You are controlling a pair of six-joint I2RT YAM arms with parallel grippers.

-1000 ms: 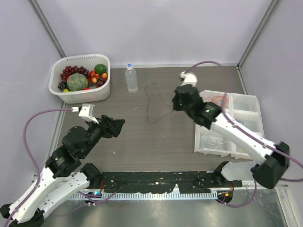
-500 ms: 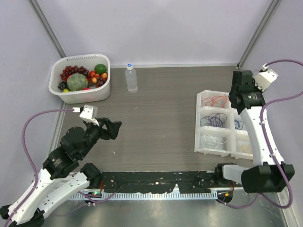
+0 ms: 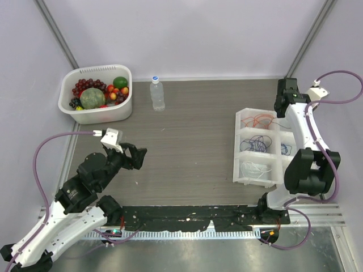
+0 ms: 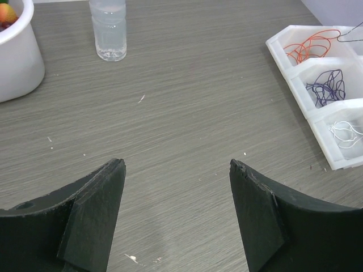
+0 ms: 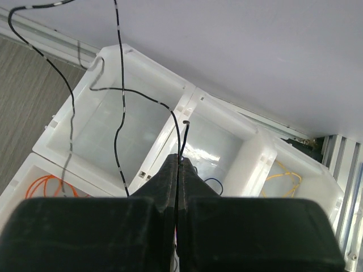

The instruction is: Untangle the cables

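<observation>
In the top view the white tray stands at the right of the surface. In its left column the orange cable lies in the far compartment, the purple cable in the middle one and the white cable in the near one. The right jaws hang over the tray's far edge. From here I cannot tell how they stand, and any wire there is too thin to see. The left jaws sit over bare surface, well apart from the tray.

In the left wrist view the left jaws are spread wide with nothing between them, only wood grain below. The sorted cables lie far off to the right in their compartments. A water bottle and a white tub stand at the far left.

In the right wrist view the right jaws are clenched on the black cable, pinching it close to one end so that the tip pokes out just past the fingertips. The rest curls away up and to the left above a tray compartment that looks bare. A yellow cable lies in a compartment to the right.

These wires look nearly weightless, limp yet springy enough to keep their curls, and slippery in a pinch. A single strand near its end seems the best hold, not a crossing, where a tug would likely tighten the snarl
</observation>
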